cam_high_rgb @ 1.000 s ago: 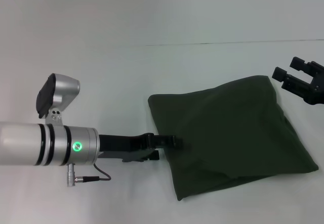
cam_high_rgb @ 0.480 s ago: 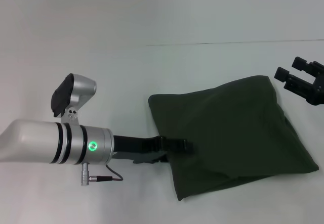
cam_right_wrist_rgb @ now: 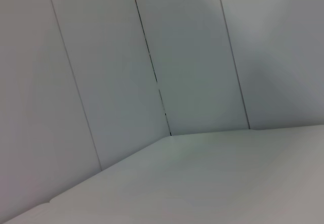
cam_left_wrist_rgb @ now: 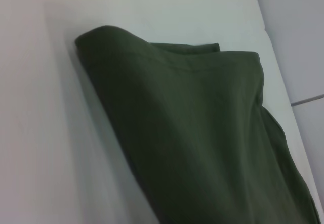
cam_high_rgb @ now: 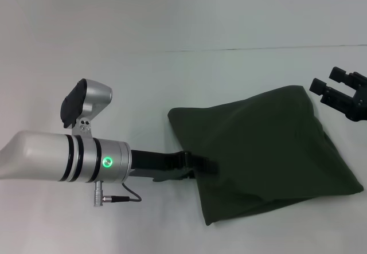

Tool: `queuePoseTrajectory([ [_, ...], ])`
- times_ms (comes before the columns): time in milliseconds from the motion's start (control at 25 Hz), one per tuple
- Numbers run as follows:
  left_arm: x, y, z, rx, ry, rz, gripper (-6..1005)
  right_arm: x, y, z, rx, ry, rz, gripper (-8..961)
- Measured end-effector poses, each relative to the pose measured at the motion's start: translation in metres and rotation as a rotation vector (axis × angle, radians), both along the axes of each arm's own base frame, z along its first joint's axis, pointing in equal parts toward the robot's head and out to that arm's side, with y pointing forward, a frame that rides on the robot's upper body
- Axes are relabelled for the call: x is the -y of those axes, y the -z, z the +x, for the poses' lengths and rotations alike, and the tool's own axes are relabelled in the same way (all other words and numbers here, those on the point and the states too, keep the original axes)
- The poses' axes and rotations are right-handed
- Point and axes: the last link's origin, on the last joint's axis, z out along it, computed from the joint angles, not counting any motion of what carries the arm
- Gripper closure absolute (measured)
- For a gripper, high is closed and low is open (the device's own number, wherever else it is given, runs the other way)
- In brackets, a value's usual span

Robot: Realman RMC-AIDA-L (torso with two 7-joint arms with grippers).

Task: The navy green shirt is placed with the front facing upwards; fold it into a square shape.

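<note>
The navy green shirt (cam_high_rgb: 264, 151) lies folded into a rough, slightly skewed square on the white table, plain side up. Its lettering and neck label are hidden. My left gripper (cam_high_rgb: 205, 165) reaches in low from the left and meets the shirt's left edge, about midway along it. The left wrist view shows the folded shirt (cam_left_wrist_rgb: 202, 133) close up, with layered edges at its far side. My right gripper (cam_high_rgb: 325, 77) is open and empty, held above the table just beyond the shirt's far right corner. The right wrist view shows only table and wall.
The white table (cam_high_rgb: 114, 82) spreads around the shirt, with a seam line (cam_high_rgb: 258, 49) across its far part. Grey wall panels (cam_right_wrist_rgb: 192, 57) stand behind the table.
My left arm has moved to the right, into the shirt's left edge. The shirt's lower left corner has shifted slightly right. My right gripper has barely moved.
</note>
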Motion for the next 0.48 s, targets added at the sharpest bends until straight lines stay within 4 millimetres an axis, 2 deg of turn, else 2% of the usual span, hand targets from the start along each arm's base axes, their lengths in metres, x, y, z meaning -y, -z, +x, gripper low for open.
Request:
queuePoseTrajectory([
  [80, -0.001, 0.000, 0.000, 0.001, 0.001, 0.003, 425, 0.000, 0.000, 0.000, -0.001, 0.000, 0.000, 204],
  [280, -0.005, -0.004, 0.002, 0.001, 0.020, 0.028, 673, 0.000, 0.000, 0.000, -0.005, 0.005, 0.003, 200],
  [480, -0.013, -0.015, 0.003, -0.034, 0.094, 0.083, 732, -0.002, 0.002, -0.001, -0.008, 0.011, 0.004, 199],
])
